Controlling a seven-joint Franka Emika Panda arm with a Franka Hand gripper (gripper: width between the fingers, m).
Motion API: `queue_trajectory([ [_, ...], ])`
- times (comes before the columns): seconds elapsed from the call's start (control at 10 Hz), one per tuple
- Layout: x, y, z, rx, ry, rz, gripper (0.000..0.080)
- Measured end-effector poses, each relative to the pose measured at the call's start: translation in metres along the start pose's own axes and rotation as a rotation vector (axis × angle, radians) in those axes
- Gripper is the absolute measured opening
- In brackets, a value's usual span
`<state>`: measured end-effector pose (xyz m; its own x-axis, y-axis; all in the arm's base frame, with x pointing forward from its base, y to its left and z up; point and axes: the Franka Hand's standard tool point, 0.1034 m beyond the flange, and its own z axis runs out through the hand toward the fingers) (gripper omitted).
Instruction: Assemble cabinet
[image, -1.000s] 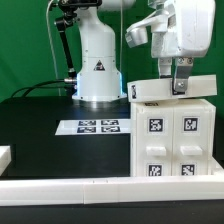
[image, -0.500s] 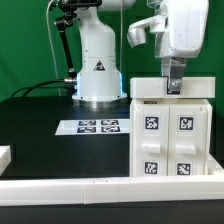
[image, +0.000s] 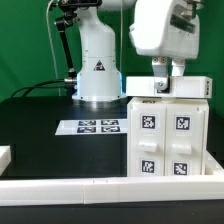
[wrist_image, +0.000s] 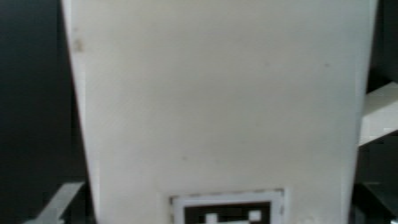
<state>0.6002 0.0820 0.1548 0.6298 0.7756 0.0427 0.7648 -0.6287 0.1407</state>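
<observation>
The cabinet (image: 168, 140) is a white box with four tag markers on its front, standing at the exterior view's right. A white top panel (image: 190, 89) lies across its top. My gripper (image: 160, 78) comes down from above onto the panel's middle, with its fingers closed round the panel's edges. In the wrist view the white panel (wrist_image: 214, 100) fills the picture, with a tag (wrist_image: 226, 210) at its near end. My gripper (wrist_image: 217, 198) straddles it, and one grey finger (wrist_image: 61, 200) shows beside it.
The marker board (image: 97, 127) lies on the black table left of the cabinet. The arm's white base (image: 97, 70) stands behind it. A white rim (image: 90, 186) runs along the table's front. A small white piece (image: 5, 155) lies at the far left.
My gripper has closed partway. The top panel and the cabinet body have shifted left.
</observation>
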Motion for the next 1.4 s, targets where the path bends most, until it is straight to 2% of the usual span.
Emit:
queue_trajectory([
  [0.4, -0.0002, -0.0009, 0.0, 0.004, 0.0, 0.441, 0.0558],
  [0.6, -0.001, -0.0011, 0.0002, 0.025, 0.001, 0.639, 0.056],
  [1.4, 0.0011, -0.0007, -0.0003, 0.044, 0.009, 1.139, 0.056],
])
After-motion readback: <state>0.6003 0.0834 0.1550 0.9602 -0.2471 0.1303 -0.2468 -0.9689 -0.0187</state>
